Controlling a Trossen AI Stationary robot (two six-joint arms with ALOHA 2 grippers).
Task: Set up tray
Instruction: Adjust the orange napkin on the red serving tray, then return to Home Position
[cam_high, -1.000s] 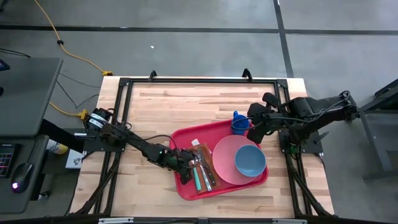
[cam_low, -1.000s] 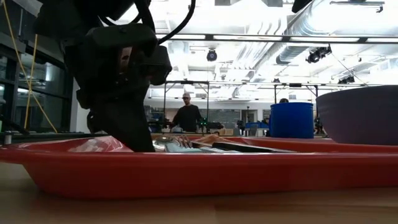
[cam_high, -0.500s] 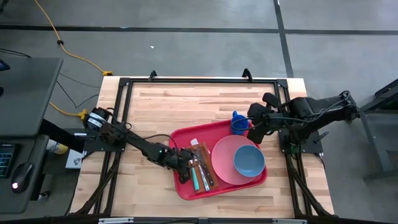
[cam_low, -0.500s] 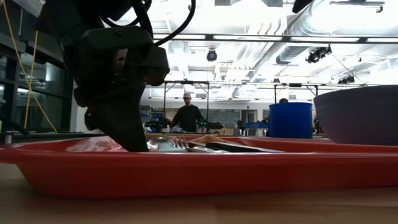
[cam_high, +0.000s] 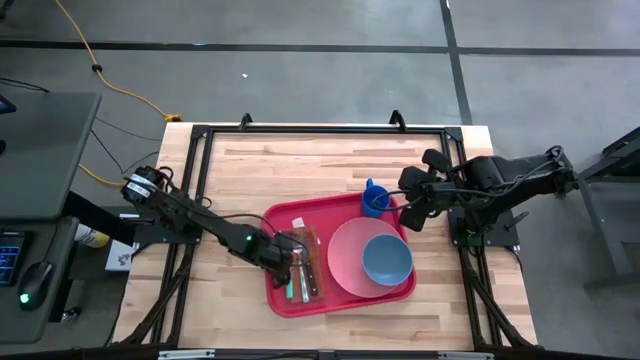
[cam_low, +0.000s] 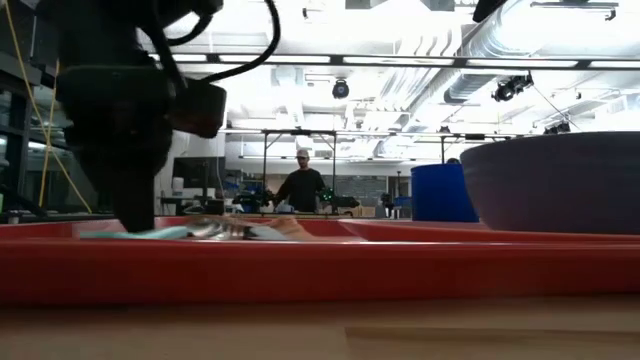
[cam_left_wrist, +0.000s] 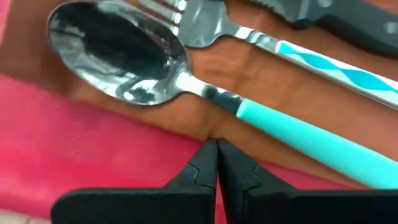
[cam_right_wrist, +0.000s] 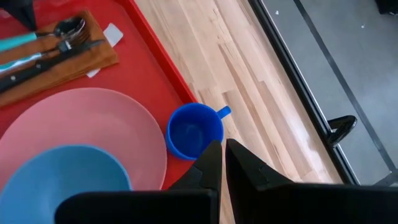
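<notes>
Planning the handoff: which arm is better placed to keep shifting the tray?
Left, probably. The left gripper sits down at the tray, jaws shut against its red floor beside the brown napkin. The right gripper hovers above the blue cup, touching nothing.

No readable text or labels anywhere, as far as the views allow.

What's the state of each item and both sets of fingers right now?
tray: flat on table, loaded
plate: on tray, under bowl
bowl: upright on plate
cup: upright, tray corner
spoon: lying on napkin
left gripper: fingers shut, at napkin's edge
right gripper: fingers shut, above cup
</notes>
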